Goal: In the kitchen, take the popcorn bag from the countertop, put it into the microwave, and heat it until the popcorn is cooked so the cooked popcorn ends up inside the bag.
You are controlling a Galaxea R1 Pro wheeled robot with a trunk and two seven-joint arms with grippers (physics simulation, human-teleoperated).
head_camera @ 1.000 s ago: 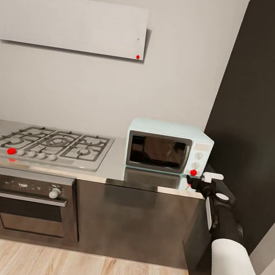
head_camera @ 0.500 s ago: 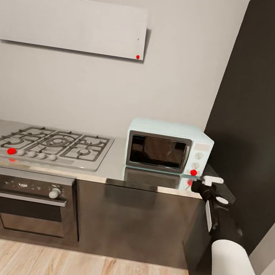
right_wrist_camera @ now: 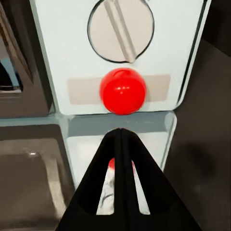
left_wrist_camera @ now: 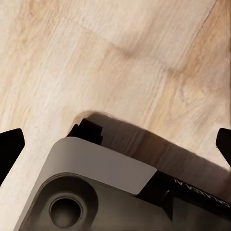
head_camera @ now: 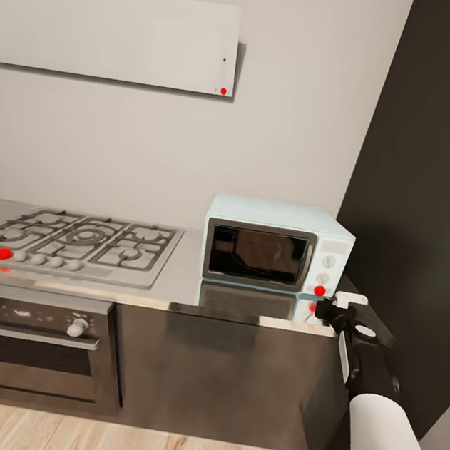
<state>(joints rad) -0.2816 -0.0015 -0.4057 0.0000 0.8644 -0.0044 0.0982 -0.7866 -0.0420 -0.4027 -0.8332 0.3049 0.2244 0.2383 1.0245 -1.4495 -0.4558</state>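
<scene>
The microwave [head_camera: 277,246] sits right of centre on the grey worktop [head_camera: 172,286], door closed, against a dark tall panel [head_camera: 431,198]. The right hand [head_camera: 334,308], fingers clenched together on nothing, points at the red dot [right_wrist_camera: 122,90] under the lower knob [right_wrist_camera: 121,30], just short of it. The hob [head_camera: 71,242] lies at left. The left hand's [left_wrist_camera: 115,144] fingertips sit apart above the wood floor [left_wrist_camera: 120,62].

The right arm [head_camera: 371,405] has a white rounded forearm shell, a glossy black wrist with white patches and a white tip. The right gripper [right_wrist_camera: 120,139] has black triangular fingers; the left one's grey base [left_wrist_camera: 91,192] bears white lettering.
</scene>
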